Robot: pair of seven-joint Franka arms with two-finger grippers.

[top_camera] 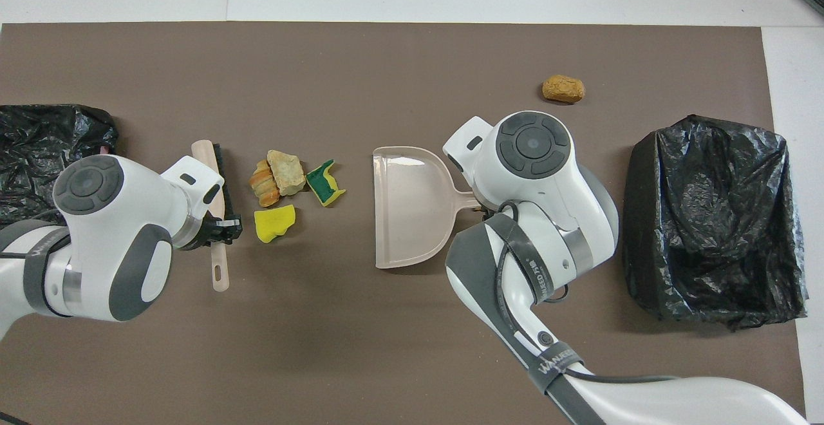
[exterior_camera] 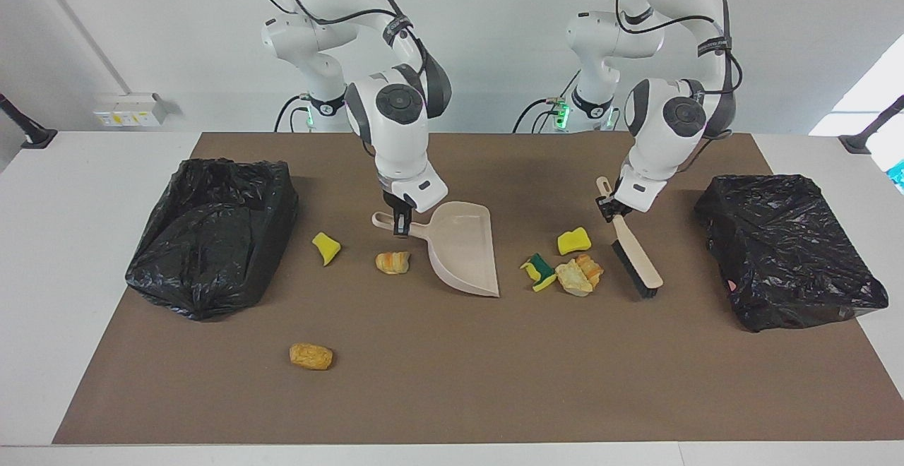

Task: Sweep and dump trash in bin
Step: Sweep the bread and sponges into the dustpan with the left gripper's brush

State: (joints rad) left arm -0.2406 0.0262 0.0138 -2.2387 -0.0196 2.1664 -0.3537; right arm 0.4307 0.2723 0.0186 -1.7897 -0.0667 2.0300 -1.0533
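- We see two bins lined with black bags: one bin at the right arm's end of the desk, the other bin at the left arm's end. We cannot tell what either holds.
- The beige dustpan is empty, its open lip toward the cluster of trash.
- A brown mat covers the white desk; a white wall rises at the robots' edge.
- Four scraps sit together between dustpan and brush: a yellow sponge, a green-and-yellow sponge, a tan chunk and an orange bread-like lump touching it.
- A bread-like piece lies just beside the dustpan's handle, a yellow bit nearer the right arm's bin, and a brown lump toward the desk's edge farthest from the robots.
- The right gripper is clenched on the dustpan's handle, the arm bent steeply down.
- The left gripper grasps the black-bristled brush by its handle, bristles beside the cluster.
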